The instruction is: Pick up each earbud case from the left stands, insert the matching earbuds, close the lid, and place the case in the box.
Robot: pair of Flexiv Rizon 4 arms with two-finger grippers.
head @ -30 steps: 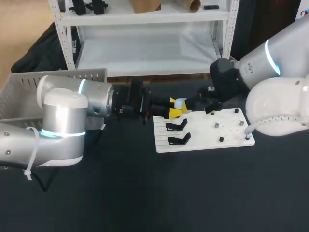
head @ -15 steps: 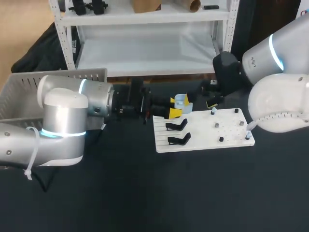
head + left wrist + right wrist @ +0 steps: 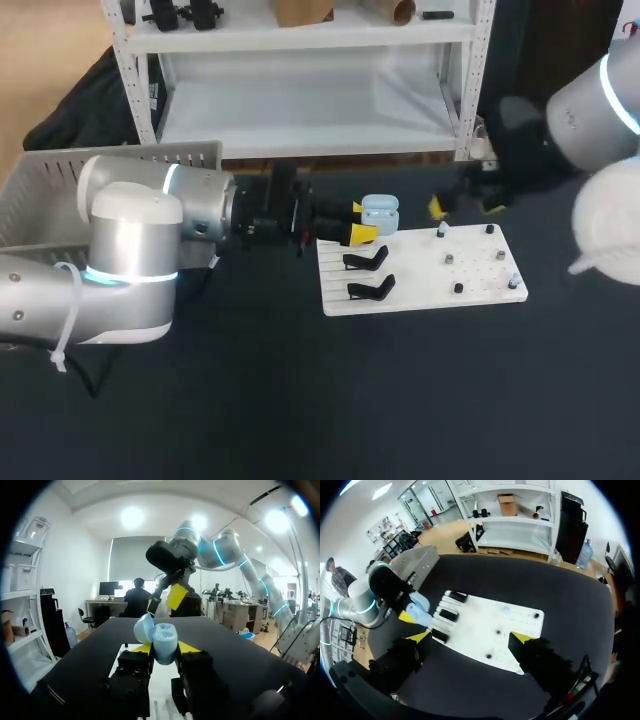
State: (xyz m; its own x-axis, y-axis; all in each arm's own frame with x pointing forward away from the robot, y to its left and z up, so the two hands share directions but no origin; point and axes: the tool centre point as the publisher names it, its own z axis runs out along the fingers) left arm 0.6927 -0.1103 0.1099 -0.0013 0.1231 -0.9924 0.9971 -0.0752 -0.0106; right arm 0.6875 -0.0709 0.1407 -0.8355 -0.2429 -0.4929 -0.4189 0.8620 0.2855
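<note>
Above the far left corner of the white board (image 3: 420, 270), the left gripper (image 3: 362, 222) is clamped on a pale blue case (image 3: 379, 213) whose lid stands open, just beyond 2 black stands (image 3: 366, 260). Near the board's far right edge hangs the right gripper (image 3: 465, 205), its fingers spread wide with nothing between them, well apart from the case.

Black table (image 3: 300, 400) under my left fingers (image 3: 189, 647), stretching ahead. Beside fingers, past table edge: white metal shelving (image 3: 300, 105), tan wood floor (image 3: 40, 40). Far ahead: white walls (image 3: 75, 580), bright ceiling lights (image 3: 132, 517).
</note>
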